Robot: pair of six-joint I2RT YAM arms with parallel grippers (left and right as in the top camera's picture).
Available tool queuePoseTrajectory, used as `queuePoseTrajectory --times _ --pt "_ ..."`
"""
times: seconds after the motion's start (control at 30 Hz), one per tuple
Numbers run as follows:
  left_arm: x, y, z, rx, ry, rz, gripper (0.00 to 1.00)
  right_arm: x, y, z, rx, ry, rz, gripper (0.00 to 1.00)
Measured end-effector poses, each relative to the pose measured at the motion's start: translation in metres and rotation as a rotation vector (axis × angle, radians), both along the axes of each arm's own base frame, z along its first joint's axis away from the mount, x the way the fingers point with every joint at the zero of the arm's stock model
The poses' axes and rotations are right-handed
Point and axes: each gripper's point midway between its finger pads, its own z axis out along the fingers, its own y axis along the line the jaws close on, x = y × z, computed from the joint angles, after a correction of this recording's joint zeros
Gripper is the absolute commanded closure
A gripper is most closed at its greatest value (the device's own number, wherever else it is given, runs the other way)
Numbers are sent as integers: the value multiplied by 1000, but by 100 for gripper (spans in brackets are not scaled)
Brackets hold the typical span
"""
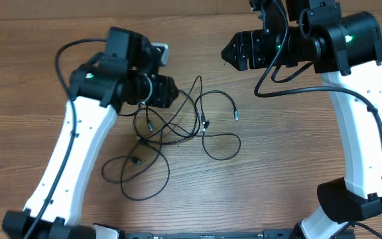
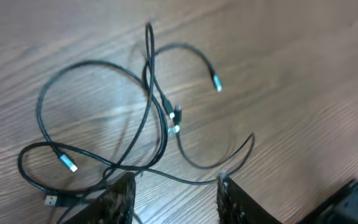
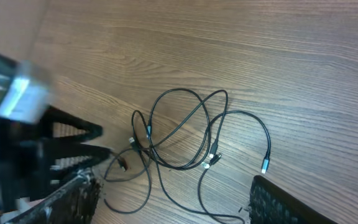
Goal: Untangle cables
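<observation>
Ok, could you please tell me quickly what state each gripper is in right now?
Left gripper: open, over the cables, holding nothing.
Right gripper: open, holding nothing.

You see black cables [image 2: 153,99] with silver-blue plugs [image 2: 217,84] on a brown table [image 1: 18,99] of streaky wood grain. Your arms [image 1: 78,153] are white with black joints, each showing a green light.
</observation>
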Motion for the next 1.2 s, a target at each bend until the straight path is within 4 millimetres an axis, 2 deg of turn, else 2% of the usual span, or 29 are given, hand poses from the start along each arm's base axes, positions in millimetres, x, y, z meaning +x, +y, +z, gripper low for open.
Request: queuePoseTrajectory --times 0.17,0.2,0.27,0.37,0.43,0.47,0.5,0.53,0.7,0.73,0.77,0.83,0.87,0.9,0.97,1.07,1.17,1.2 --pt "12 -10 -47 56 84 -63 59 -1 -1 -1 -2 6 -1 24" --pt "19 -12 -71 76 130 -66 59 -1 0 -1 -3 7 0 24" --pt "25 -13 -97 97 174 -65 59 -2 -1 -1 -3 10 -1 24" --pt "34 -13 -119 116 197 -60 59 -2 -1 -2 -4 12 -1 24" --pt "39 -18 -138 130 215 -67 62 -2 -1 -2 -4 12 -1 24" --pt "40 -20 -144 134 223 -69 65 -2 -1 -2 -4 11 0 24" --pt "39 -23 -151 137 236 -72 84 -3 -1 -2 -4 14 -1 24" --pt "38 -27 -158 141 251 -78 96 -3 -1 -2 -5 15 -1 24" --pt "33 -27 -158 149 271 -81 96 -3 -1 -2 -5 15 -1 24" --pt "31 -26 -149 159 287 -80 96 -4 -1 -3 -6 19 0 24" --pt "37 -27 -130 158 271 -77 96 -5 -2 -4 -8 26 -1 24" --pt "55 -31 -92 135 193 -61 96 -5 -2 -4 -8 26 -1 24" --pt "68 -34 -62 110 123 -44 96 -5 -2 -4 -8 25 -1 24" --pt "85 -39 -9 61 -15 -26 96 -5 -2 -4 -8 25 -1 24" --pt "88 -39 52 6 -143 3 96 -4 -2 -3 -7 23 -1 24" --pt "73 -34 149 -92 -349 37 96 -3 -2 -3 -6 18 -1 25" --pt "44 -22 230 -179 -530 64 96 -3 1 -1 9 14 8 25" --pt "37 -18 248 -200 -574 71 96 -3 2 0 13 12 10 25"
